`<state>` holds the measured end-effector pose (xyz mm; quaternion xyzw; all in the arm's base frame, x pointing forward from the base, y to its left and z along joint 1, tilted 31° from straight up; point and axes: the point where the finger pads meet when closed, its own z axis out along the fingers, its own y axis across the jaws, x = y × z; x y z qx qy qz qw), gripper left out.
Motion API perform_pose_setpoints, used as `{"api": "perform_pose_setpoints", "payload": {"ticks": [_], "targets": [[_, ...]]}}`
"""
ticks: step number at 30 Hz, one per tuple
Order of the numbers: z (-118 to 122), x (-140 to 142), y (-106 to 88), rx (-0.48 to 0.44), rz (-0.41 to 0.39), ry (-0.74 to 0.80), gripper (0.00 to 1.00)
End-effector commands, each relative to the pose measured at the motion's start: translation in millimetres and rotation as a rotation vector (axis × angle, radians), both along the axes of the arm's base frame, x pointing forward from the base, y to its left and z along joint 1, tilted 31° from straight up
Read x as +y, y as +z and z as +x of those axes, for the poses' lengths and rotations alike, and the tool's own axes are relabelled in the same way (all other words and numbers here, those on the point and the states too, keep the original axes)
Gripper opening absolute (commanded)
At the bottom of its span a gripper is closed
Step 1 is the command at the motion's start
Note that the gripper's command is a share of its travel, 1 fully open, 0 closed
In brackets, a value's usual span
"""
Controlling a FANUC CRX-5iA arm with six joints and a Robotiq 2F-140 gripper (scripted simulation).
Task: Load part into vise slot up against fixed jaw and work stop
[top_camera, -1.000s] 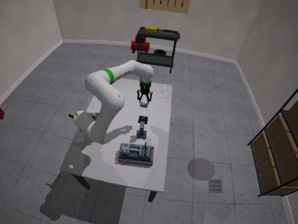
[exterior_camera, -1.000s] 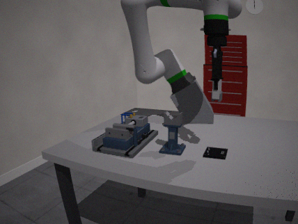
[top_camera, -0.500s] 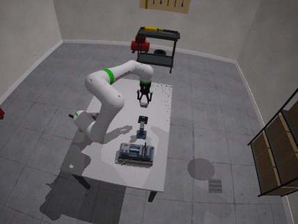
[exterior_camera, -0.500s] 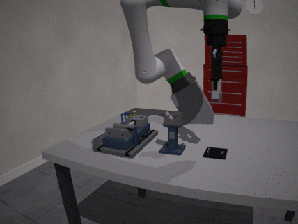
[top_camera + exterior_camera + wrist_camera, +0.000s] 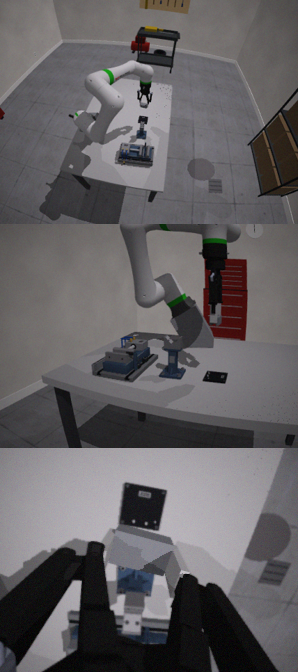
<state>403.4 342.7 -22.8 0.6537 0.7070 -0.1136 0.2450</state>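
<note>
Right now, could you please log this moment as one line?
gripper: shut on part | raised above table | infeed plate: bare | vise: open
</note>
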Motion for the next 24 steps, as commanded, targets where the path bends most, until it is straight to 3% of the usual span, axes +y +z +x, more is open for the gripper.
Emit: {"api": "perform_pose_setpoints", "payload": {"ticks": [1,24], "targets": [[0.4,-0.7,0.9,-0.011,0.005,-0.019,0.0],[5.9,-14.4,11.2,-0.164,0.069,-0.292,0.0]]}}
